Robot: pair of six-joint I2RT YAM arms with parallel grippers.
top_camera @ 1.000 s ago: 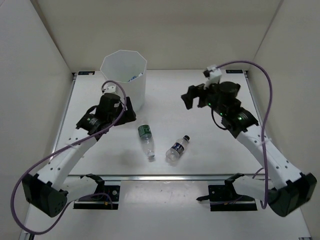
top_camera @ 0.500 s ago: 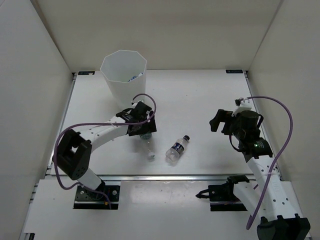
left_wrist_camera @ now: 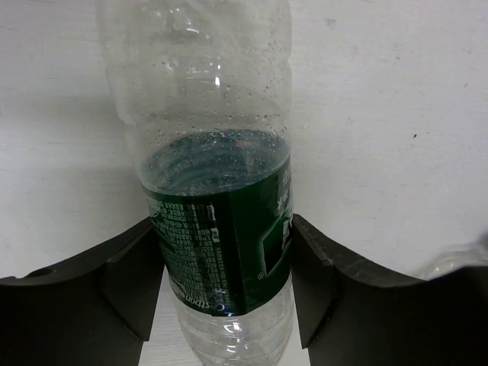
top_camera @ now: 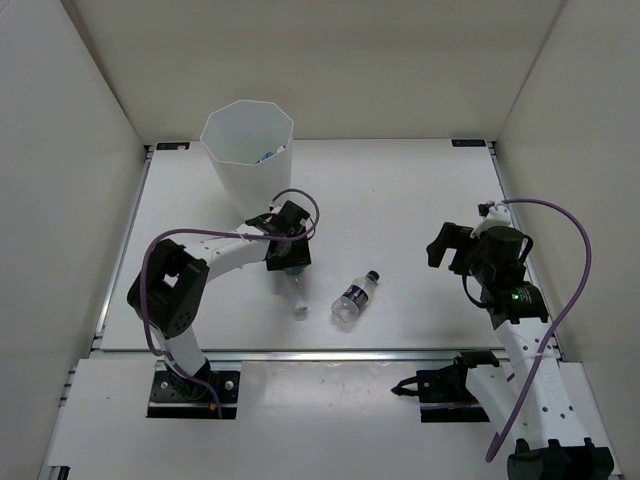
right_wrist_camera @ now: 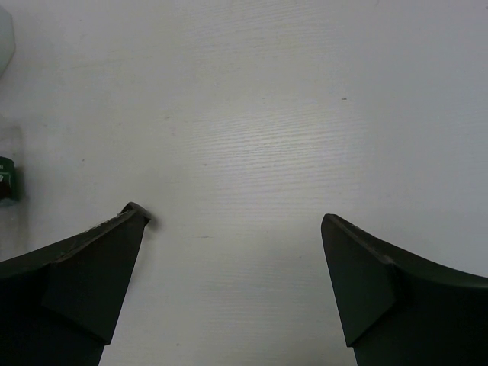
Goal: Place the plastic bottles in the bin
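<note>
Left tool point(top_camera: 290, 258) being brought from tall white faceted plastic bin point(top_camera: 255, 190) down to tabletop point(top_camera: 400, 190) | being clamped around clear green-labelled plastic bottle point(left_wrist_camera: 217, 252) lying there | squeeze being kept gentle, mid-label, before lifting | right tool point(right_wrist_camera: 232, 229) being held open

Bin point(top_camera: 250, 190) rear-left, bottle point(top_camera: 268, 155) poss. inside; near bottle point(left_wrist_camera: 217, 229) betw. left jaws; loose bottle point(top_camera: 355, 297) to its right

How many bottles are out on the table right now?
2: the green-label bottle clamped in the left pincer, and the dark-label bottle lying right of it. The bin may hide others.
</note>
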